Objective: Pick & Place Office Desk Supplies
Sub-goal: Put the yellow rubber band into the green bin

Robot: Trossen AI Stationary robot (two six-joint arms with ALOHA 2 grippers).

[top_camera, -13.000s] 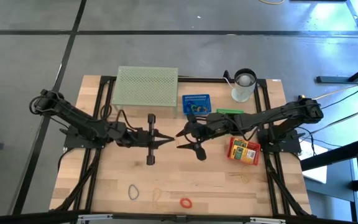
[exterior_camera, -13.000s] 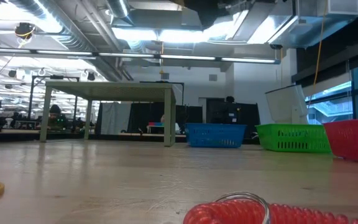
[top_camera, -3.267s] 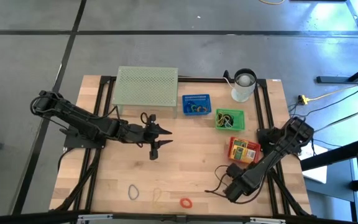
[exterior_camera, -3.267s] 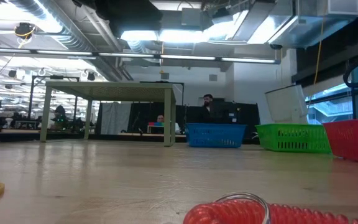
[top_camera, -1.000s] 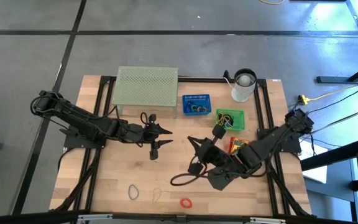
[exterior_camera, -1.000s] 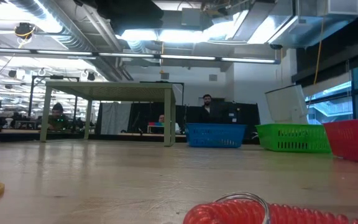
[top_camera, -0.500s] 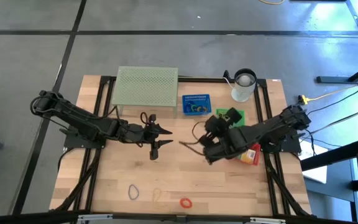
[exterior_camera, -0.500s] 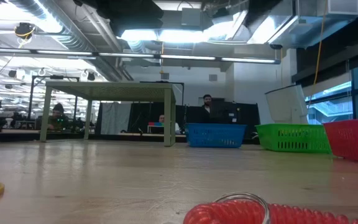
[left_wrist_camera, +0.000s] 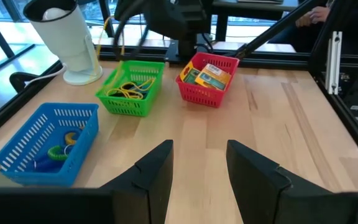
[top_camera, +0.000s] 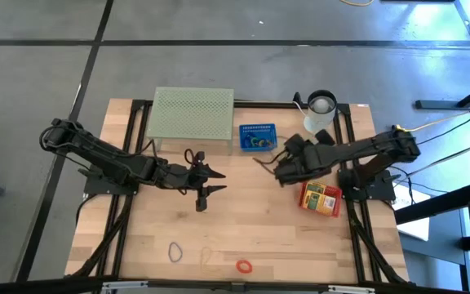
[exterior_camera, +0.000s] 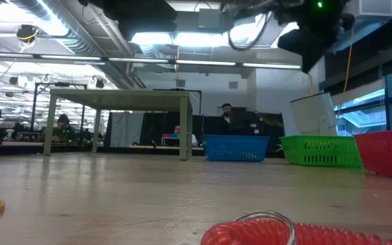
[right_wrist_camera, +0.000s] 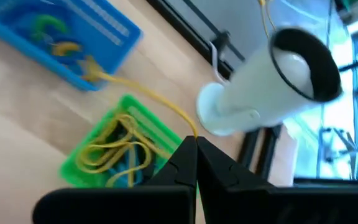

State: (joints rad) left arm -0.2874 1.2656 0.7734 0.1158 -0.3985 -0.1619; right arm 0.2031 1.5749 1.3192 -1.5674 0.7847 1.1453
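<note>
My right gripper (top_camera: pixel 277 171) hovers above the green basket (right_wrist_camera: pixel 114 152) of yellow cables, shut on a yellow cable. The blue basket (top_camera: pixel 257 137) beside it holds coloured bands. A red basket (top_camera: pixel 321 198) holds small card boxes. Three loose bands lie on the table near the front edge: a blue-grey one (top_camera: pixel 175 252), a yellow one (top_camera: pixel 208 258) and a red one (top_camera: pixel 243 265). My left gripper (top_camera: pixel 205 181) stands open above the bare middle-left of the table, with nothing between its fingers (left_wrist_camera: pixel 160 174). My right gripper pinches the yellow cable between its two shut fingertips. The fingers slant downward from the table's right side. The cable trails away from the tips as a thin strand, clear of the table, reaching over the green basket toward the blue one.
A pale green mesh stand (top_camera: pixel 192 114) sits at the far left of the table and a white cup (top_camera: pixel 320 113) at the far right, just behind the green basket. Black frame rails (top_camera: pixel 351 147) run along the table's sides. Bare wood lies across the middle and front.
My right gripper, shut on the yellow cable, has swung from the near middle of the table toward the far edge and slightly right, tipping its fingers downward. It now stands over the green basket. The cable has been carried along, clear of the table.
</note>
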